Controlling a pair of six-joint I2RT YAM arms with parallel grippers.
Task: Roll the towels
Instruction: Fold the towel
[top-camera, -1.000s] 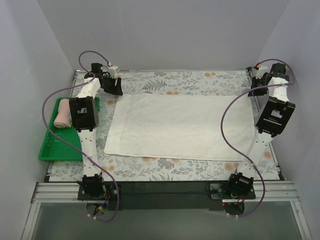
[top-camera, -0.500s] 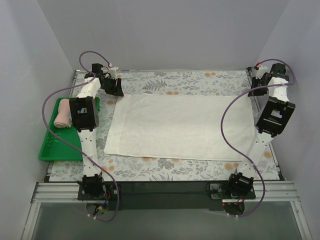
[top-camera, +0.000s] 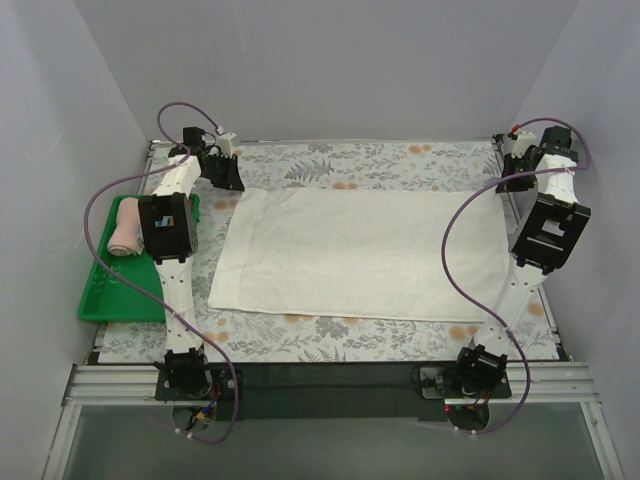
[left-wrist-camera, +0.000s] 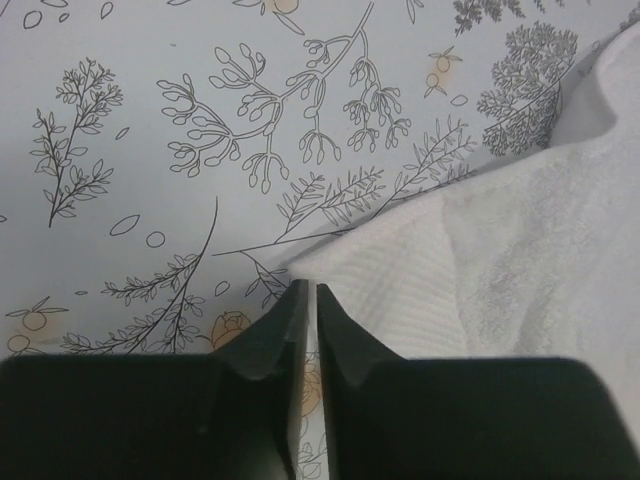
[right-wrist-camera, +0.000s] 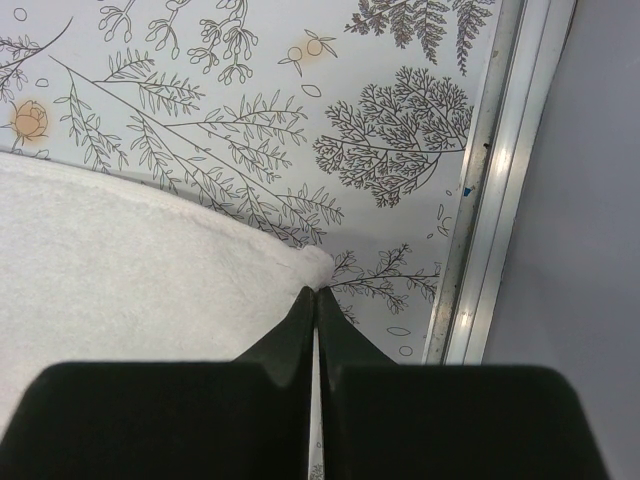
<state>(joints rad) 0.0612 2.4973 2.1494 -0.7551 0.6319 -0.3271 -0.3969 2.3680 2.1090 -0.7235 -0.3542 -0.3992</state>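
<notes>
The cream-white towel lies spread flat across the middle of the floral table. My left gripper sits at its far left corner. In the left wrist view its jaws are closed, with the tip of the towel corner pinched at their ends. My right gripper is at the far right corner. In the right wrist view it is shut on the bunched corner of the towel. The salmon-pink towel lies rolled up in the tray at the left.
A green plastic tray sits at the table's left edge beside the left arm. A metal rail and the grey wall run close to the right gripper. Enclosure walls stand on three sides.
The left gripper's jaws have closed at the towel's far left corner. The right gripper and the towel have not moved.
</notes>
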